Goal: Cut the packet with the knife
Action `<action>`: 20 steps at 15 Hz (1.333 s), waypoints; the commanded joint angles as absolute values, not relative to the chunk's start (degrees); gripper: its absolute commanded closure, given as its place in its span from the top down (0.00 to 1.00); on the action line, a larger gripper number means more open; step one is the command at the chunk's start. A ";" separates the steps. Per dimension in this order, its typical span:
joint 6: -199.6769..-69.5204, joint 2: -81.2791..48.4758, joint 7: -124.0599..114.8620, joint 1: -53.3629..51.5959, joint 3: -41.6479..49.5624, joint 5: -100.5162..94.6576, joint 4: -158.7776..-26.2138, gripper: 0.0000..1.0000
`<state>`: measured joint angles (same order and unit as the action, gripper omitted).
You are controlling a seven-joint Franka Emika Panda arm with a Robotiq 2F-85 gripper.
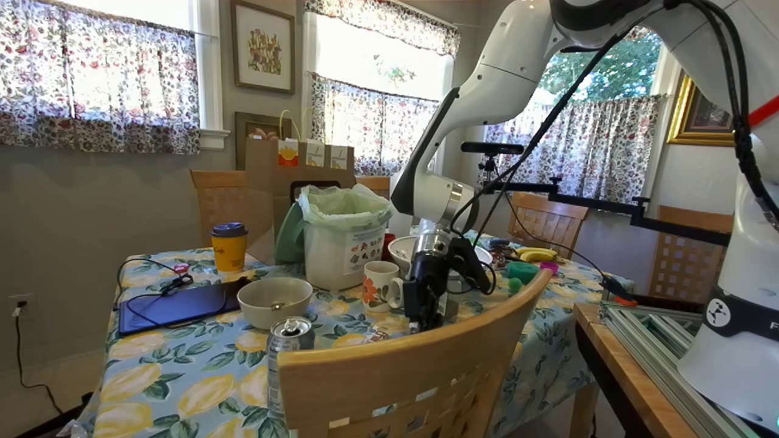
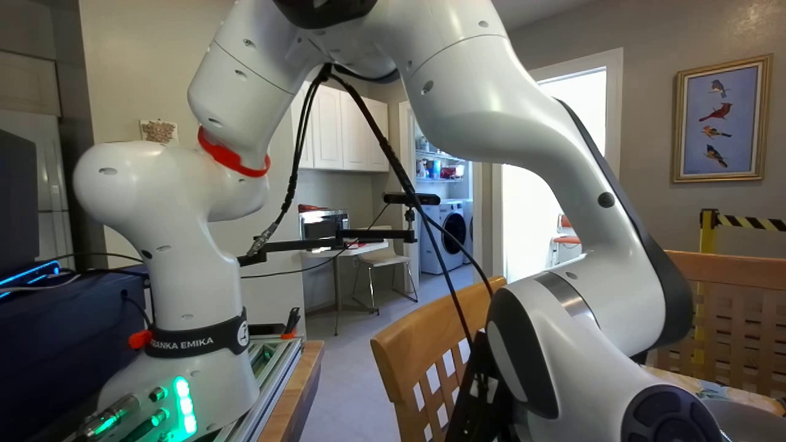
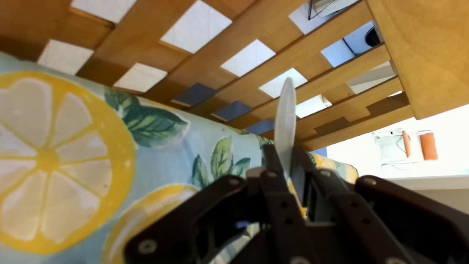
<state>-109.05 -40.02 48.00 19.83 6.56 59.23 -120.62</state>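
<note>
In the wrist view my gripper (image 3: 285, 156) is shut on a long, pale, narrow thing with a rounded tip, which looks like the knife (image 3: 285, 121). It sticks out past the fingertips, above the lemon-print tablecloth and towards the chair back. In an exterior view my gripper (image 1: 424, 319) points down low over the table, behind the chair back. The knife cannot be made out there. A small red-and-white item (image 1: 377, 335) lies on the cloth beside the gripper; I cannot tell if it is the packet. The gripper's fingers are mostly hidden in the remaining exterior view.
A wooden chair (image 1: 414, 371) stands close against the table's near edge. A can (image 1: 291, 337), a bowl (image 1: 275, 304), a floral mug (image 1: 378, 286), a lined white bin (image 1: 341, 255) and a yellow cup (image 1: 229, 249) stand on the table. A blue laptop (image 1: 176, 307) lies at the side.
</note>
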 commanded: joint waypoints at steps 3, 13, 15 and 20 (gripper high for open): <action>-108.45 -42.22 48.42 19.08 6.80 59.35 -119.13 0.03; -107.55 -42.77 47.54 19.71 6.60 60.13 -116.17 0.03; -107.26 -43.04 47.02 20.01 6.63 60.31 -114.96 0.03; -106.69 -44.32 45.31 20.55 6.46 61.04 -111.58 0.03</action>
<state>-108.55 -41.86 46.68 19.81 6.53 59.63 -115.16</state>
